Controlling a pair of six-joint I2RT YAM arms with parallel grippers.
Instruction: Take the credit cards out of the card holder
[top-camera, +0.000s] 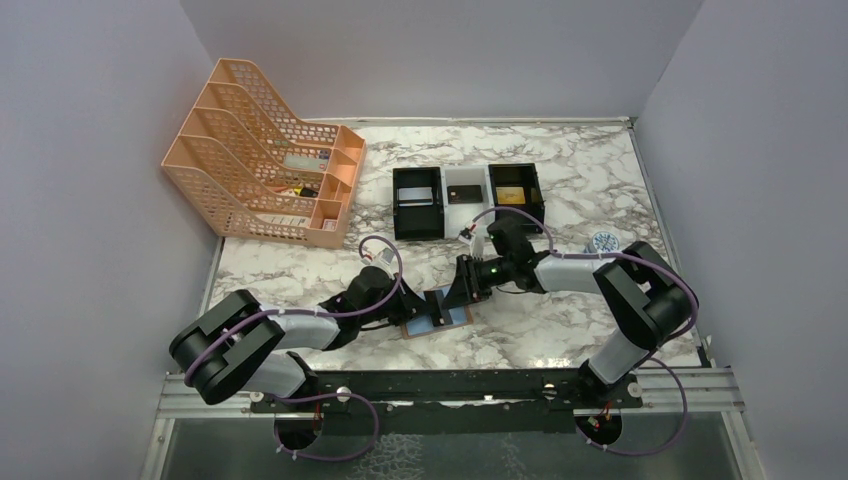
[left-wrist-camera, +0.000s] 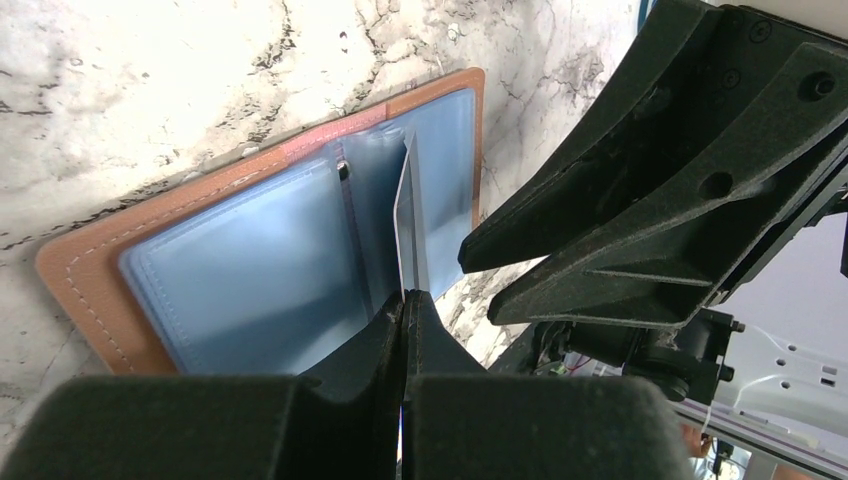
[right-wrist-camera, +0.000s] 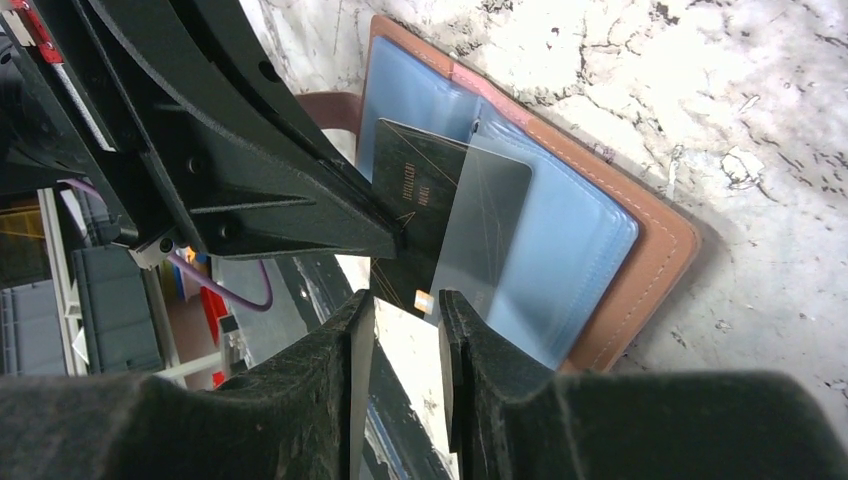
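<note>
Left tool (left-wrist-camera: 403, 300) pinches a translucent plastic leaf of the stitched tan-leather card holder (left-wrist-camera: 250, 270); right tool (right-wrist-camera: 405, 305) stands parted at the flat dark card (right-wrist-camera: 410, 190), at its 6 o'clock edge.

Entry 1, top external: fixed high behind my left arm (top-camera: 250, 340) and right arm (top-camera: 640, 300), tilted forward and down, distant, covering the whole white-and-grey marbled table (top-camera: 570, 180).
Entry 2, left wrist: pressed close over the open tan-brown leather bifold card holder (left-wrist-camera: 85, 290).
Entry 3, right wrist: equally close, facing it from the opposite side.
Shared: all three show the card holder; each wrist view catches the opposing black two-finger tool, the right gripper (left-wrist-camera: 482, 288) and the left gripper (right-wrist-camera: 395, 238).
</note>
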